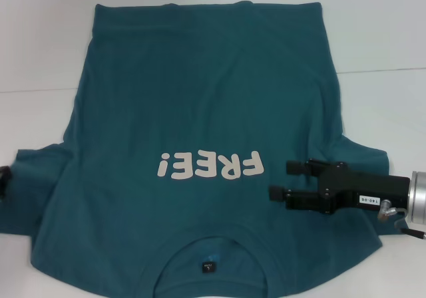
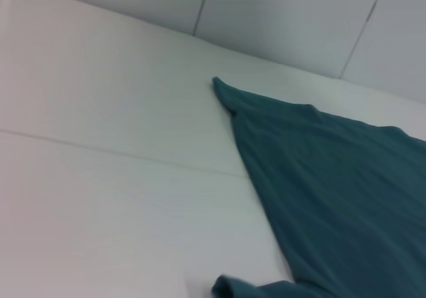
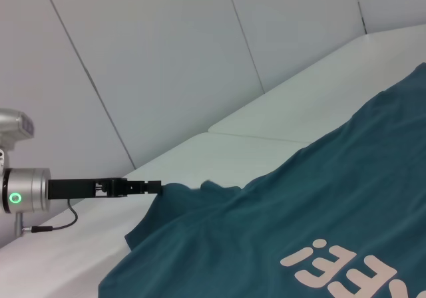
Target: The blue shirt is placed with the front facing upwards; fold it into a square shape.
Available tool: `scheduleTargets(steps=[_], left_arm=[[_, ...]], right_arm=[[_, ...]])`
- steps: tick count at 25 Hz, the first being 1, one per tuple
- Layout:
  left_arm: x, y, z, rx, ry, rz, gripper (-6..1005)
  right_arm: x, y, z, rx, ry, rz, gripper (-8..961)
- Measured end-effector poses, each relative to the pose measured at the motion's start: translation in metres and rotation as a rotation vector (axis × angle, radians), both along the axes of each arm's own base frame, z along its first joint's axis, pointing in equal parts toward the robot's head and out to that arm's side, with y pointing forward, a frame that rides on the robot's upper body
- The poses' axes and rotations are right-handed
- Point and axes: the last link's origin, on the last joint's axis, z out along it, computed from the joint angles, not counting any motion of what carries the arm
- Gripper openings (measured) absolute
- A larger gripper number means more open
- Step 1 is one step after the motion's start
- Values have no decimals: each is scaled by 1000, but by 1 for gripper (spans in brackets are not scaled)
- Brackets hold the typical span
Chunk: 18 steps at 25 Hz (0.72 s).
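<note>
The blue shirt [image 1: 200, 105] lies flat on the white table, front up, with off-white "FREE!" lettering [image 1: 210, 165] and its collar and black neck label [image 1: 209, 267] at the near edge. My right gripper [image 1: 279, 180] is open, reaching in from the right over the shirt's right chest beside the lettering, with nothing between its fingers. My left gripper [image 3: 156, 187] is at the outer edge of the left sleeve [image 3: 180, 201]. In the head view only a dark bit of the left gripper [image 1: 3, 178] shows at the left border. The shirt's hem corner [image 2: 223, 88] shows in the left wrist view.
The white padded table [image 1: 386, 45] extends on both sides of the shirt, with a seam across it. Pale wall panels [image 3: 166, 58] stand behind the table. A cable hangs from my right wrist [image 1: 393, 213].
</note>
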Motion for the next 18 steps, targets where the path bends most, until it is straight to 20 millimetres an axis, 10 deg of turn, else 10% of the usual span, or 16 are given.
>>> scheduleTargets(steps=[18], left_arm=[[5, 18, 34, 19, 113, -8, 5]], right_arm=[[-3, 3, -6, 1, 25, -19, 916]])
